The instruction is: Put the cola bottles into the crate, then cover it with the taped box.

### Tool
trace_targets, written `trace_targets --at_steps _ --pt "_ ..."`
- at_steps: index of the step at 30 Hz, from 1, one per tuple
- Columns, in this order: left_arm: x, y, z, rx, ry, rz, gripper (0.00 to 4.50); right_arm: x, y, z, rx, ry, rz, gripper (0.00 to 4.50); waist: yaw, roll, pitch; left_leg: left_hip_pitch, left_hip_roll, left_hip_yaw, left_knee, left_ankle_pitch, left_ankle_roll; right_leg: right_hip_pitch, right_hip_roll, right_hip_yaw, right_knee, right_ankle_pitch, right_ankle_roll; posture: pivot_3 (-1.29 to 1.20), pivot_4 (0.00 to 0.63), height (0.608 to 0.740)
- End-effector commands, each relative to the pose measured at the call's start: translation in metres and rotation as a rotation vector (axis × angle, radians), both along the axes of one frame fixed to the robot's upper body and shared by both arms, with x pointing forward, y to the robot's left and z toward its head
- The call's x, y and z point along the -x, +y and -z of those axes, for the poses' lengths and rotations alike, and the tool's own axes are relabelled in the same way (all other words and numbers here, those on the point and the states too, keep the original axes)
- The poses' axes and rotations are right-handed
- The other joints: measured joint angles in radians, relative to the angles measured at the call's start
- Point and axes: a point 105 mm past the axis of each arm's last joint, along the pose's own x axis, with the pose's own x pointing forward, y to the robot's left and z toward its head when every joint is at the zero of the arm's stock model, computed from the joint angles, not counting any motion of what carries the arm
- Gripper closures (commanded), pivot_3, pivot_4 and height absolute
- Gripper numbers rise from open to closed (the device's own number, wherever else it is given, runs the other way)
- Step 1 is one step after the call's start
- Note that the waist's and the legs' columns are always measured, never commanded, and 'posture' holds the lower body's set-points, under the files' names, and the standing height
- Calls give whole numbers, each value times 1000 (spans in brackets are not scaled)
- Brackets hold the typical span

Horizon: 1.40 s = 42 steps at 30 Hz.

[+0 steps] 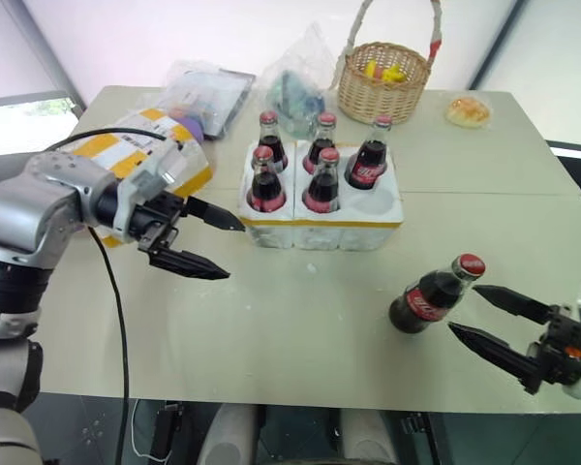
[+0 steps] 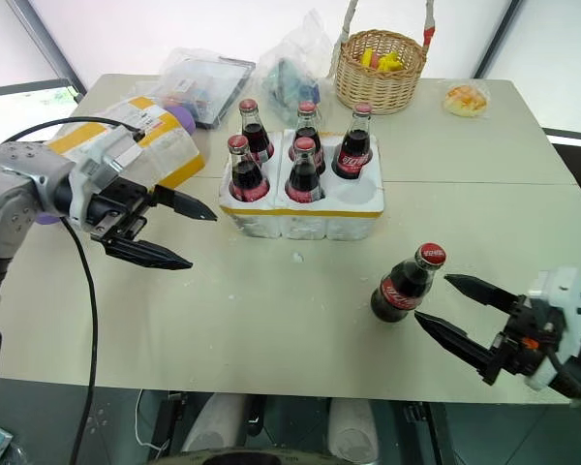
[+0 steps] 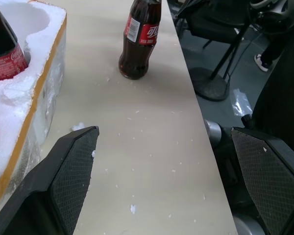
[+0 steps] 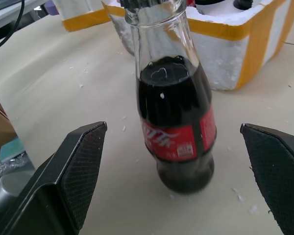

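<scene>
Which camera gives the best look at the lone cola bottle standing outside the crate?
The right wrist view: the lone bottle stands close, label readable. Both eye views show it whole but small; the left wrist view shows it distant, top cut off.

The loose cola bottle (image 4: 176, 122) is cut off above its neck in the right wrist view, its cap unseen. The taped box (image 1: 126, 145) is partly hidden behind the left arm. The wicker basket (image 1: 382, 92)'s yellow contents cannot be identified.

We find the table (image 1: 300, 329) bare along its near edge between crate (image 1: 321, 221) and lone bottle (image 1: 432, 294). Five bottles fill the crate; its near right well stands free. The box (image 1: 140, 145) blocks the left edge.
</scene>
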Motion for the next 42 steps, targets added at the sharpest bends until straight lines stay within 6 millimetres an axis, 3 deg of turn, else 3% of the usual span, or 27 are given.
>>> trace_targets --at_steps 1,19,23,27,31,36,39,42 --pt "0 0 -15 13 -65 6 21 -5 5 0 -25 -22 -6 0 0 0 0 0 0 0 0 0 0 0 0 0 0 0 0 0 150 737" --pt "3 2 -19 9 -75 -30 21 -39 17 35 -102 19 2 0 -1 0 0 0 0 -1 0 0 0 0 1 -1 -1 0 0 0 150 737" --pt "3 3 -21 5 -77 -40 0 -39 19 33 -136 14 -10 1614 -1 0 0 0 0 -1 0 0 0 0 1 -1 -1 1 2 0 150 737" --pt "4 4 -20 3 -72 -52 0 -35 18 25 -149 1 -30 1647 -1 0 0 0 0 -1 -1 0 0 0 1 -1 -1 1 2 0 150 737" --pt "5 6 -18 13 -74 -87 0 -54 8 -23 -130 -134 -59 1647 -9 1 1 0 0 1 0 0 0 -1 0 1 -1 1 1 0 150 737" --pt "7 9 -15 24 -83 -123 0 -84 13 -86 -168 -280 -133 1647 -5 1 1 0 1 0 -1 0 0 -2 1 0 -1 2 1 0 150 737" --pt "8 9 -14 30 -91 -143 0 -101 22 -108 -178 -327 -175 1647 -5 1 1 -2 1 0 -2 0 1 -3 2 0 -1 2 2 0 150 737" --pt "9 10 -15 39 -99 -164 0 -118 32 -112 -154 -342 -195 1647 -3 1 1 -3 1 -1 -2 0 1 -3 3 -1 -2 3 2 0 150 737"
